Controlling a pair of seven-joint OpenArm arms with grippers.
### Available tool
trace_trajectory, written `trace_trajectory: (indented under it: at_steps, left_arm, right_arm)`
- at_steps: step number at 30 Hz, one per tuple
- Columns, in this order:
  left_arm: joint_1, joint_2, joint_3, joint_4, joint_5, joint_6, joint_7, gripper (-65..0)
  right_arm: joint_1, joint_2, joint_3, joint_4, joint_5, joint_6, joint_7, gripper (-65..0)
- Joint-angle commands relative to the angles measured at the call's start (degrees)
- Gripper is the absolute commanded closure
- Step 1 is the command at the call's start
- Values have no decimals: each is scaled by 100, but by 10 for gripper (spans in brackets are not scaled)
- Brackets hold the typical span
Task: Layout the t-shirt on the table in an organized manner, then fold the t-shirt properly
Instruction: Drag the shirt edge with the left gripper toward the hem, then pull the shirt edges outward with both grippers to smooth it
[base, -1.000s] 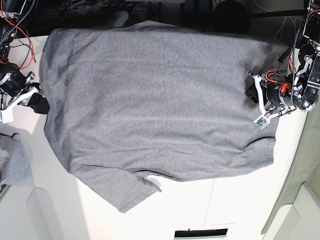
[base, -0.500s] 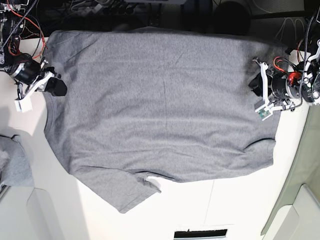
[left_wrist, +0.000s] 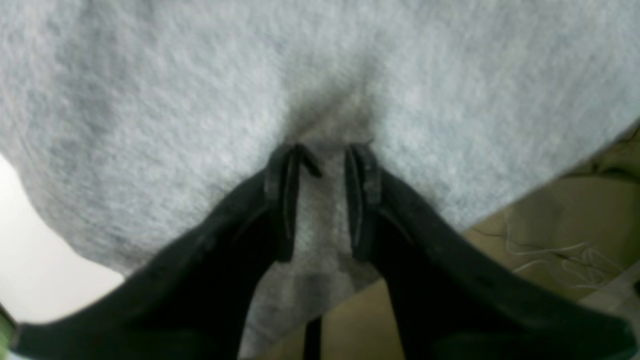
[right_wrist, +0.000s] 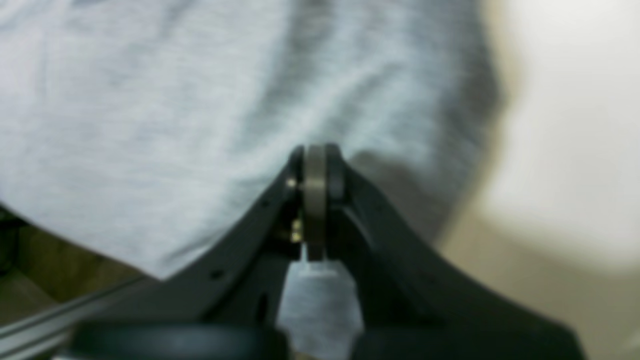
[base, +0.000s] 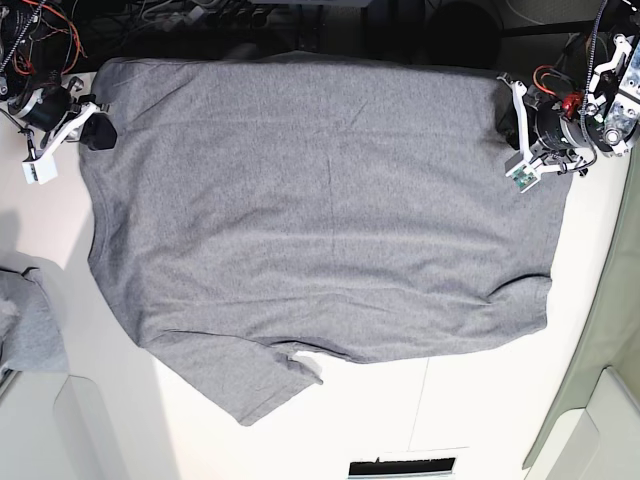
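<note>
Over at the far left, the smaller grey cloth (base: 30, 325) lies partly in frame, below the middle. Above it, at the upper left, the right gripper (base: 100, 132) is over the edge of the t-shirt (base: 320, 200), its fingertips together. The big grey shirt lies spread across the white table (base: 385, 425), filling most of the frame's middle and top, its lower edge ragged and one flap pointing down at lower left. At the upper right, the left gripper (base: 513, 150) is over the shirt, its fingers apart, with grey cloth showing between them.

matt heather-grey cloth t-shirt (base: 320, 200), softly wrinkled, smooth white tabletop (base: 385, 415), rumpled grey cloth bundle (base: 32, 325)
</note>
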Motion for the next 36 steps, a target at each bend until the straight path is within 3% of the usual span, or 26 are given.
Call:
trace_trajectory:
  at_steps: [1, 7, 19, 24, 28, 32, 36]
  left_arm:
    - [-92, 17, -15, -162, 33, -2, 9, -174]
    - [-857, 507, -15, -1296, 262, -310, -144, -174]
    - [-2999, 1368, -9, -3259, 341, -446, -345, -174]
    - [-3641, 1659, -9, -3832, 339, -446, -328, -174]
    - [-3821, 1598, -9, -3792, 26, -452, 70, -174]
    - [-3777, 1283, -9, -3285, -931, -769, 321, -174]
    - [-3624, 796, -9, -2562, -1891, -988, 890, -174]
  right_arm:
    - [28, 105, 4, -24, 20, 33, 170, 0]
    - [682, 107, -140, -876, -295, -11, 313, 0]
    - [2758, 109, -140, -2579, -940, -31, 638, 0]
    - [3174, 105, -140, -2791, -1036, -72, 726, 0]
    - [3246, 114, -138, -2664, -804, -70, 721, 0]
    - [3230, 162, -131, -2404, -737, -70, 649, 0]
    - [3193, 308, -120, -2124, -332, -68, -48, 0]
